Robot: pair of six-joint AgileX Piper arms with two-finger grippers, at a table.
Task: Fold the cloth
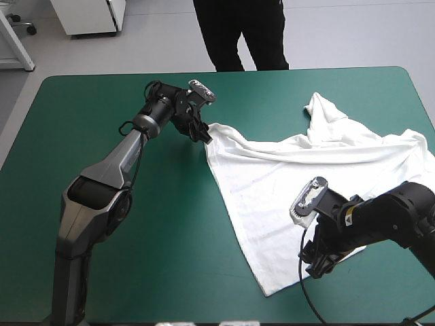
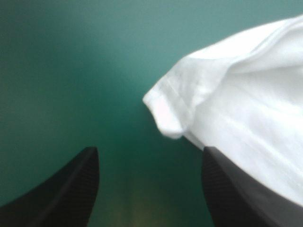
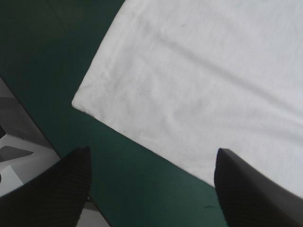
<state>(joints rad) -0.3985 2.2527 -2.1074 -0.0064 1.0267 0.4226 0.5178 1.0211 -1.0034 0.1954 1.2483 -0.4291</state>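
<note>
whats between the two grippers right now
The T-shirt. In the high view it spreads from the left gripper at its far corner to the right gripper at its near edge, with nothing else between.

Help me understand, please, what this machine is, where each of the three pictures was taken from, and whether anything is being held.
It is a robot with two arms at a table with a teal-green cover. The high view looks down from above and behind it. Each of the other two comes from a camera on one arm's wrist, looking along that arm's two black fingers. On the table lies a white T-shirt, partly spread, with a bunched part toward the far edge. The left gripper is at the shirt's left corner; its fingers stand apart, and cloth lies beneath and ahead of them. The right gripper hangs above the near hem, also open, with a corner of the shirt ahead of it. Nothing is held at this moment.
</note>
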